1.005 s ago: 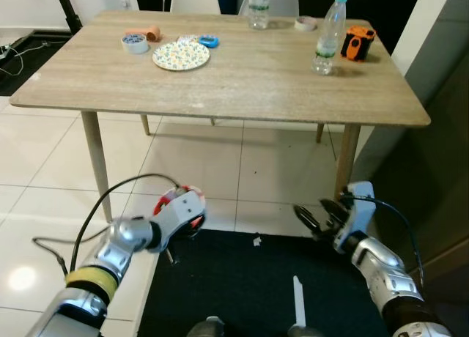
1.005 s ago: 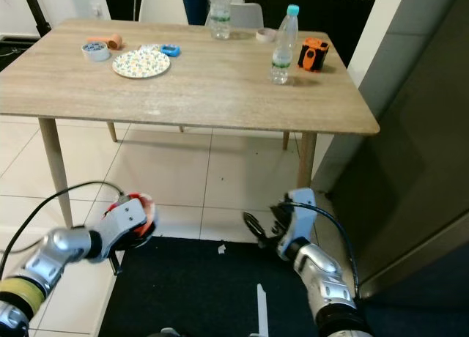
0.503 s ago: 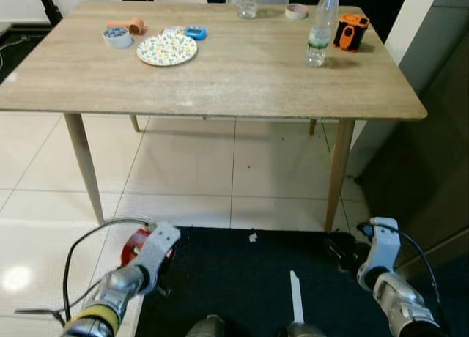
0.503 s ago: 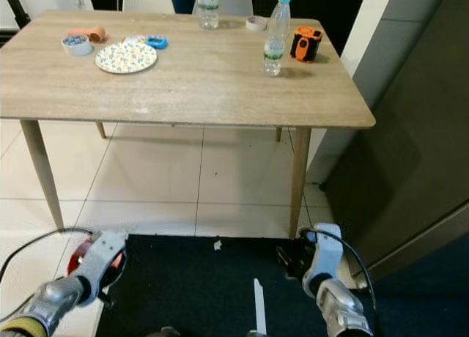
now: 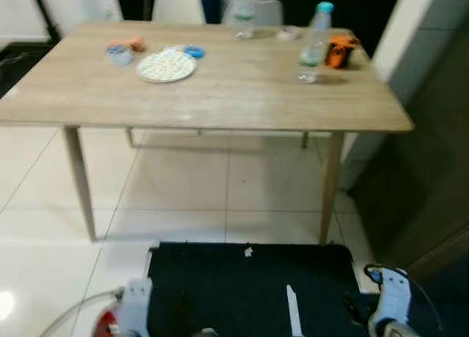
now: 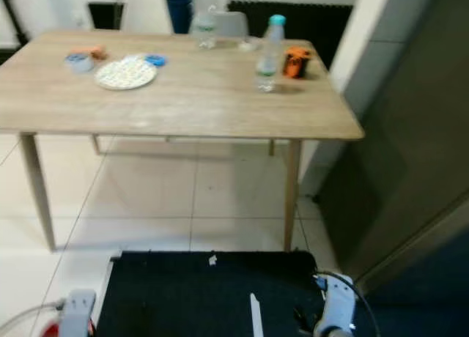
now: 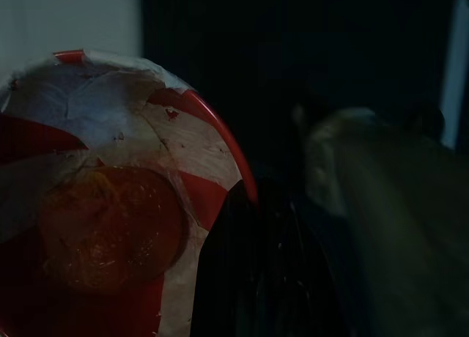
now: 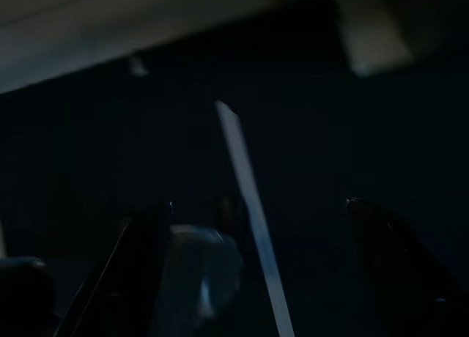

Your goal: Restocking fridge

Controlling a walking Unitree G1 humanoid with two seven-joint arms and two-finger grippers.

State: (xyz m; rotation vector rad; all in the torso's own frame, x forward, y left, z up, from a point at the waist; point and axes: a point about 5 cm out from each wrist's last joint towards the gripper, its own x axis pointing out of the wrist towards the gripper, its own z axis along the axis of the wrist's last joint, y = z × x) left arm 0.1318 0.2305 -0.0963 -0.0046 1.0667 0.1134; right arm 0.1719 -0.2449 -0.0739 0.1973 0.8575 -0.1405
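My left gripper (image 7: 238,231) is low at my left side, shut on the rim of a red and white bowl (image 7: 110,205) with something orange inside. One black finger (image 7: 249,278) lies over the bowl's edge. In the eye views the bowl (image 5: 107,324) peeks out red by the left wrist, at the bottom left. My right gripper (image 8: 260,205) hangs low on the right, open, with nothing between its fingers. A clear water bottle (image 5: 314,44) with a blue cap stands on the wooden table (image 5: 220,95) ahead, and a second bottle (image 5: 244,18) stands at its far edge.
The table also carries a patterned plate (image 5: 167,64), a small bowl (image 5: 117,53) and an orange device (image 5: 339,51). A black mat (image 5: 220,278) with a white strip (image 5: 292,311) lies on the tiled floor at my feet. A tall dark grey panel (image 5: 425,168) stands to my right.
Both arms have dropped lower and closer to my body, the left one still holding the bowl. The camera has shifted and the picture is now blurred.
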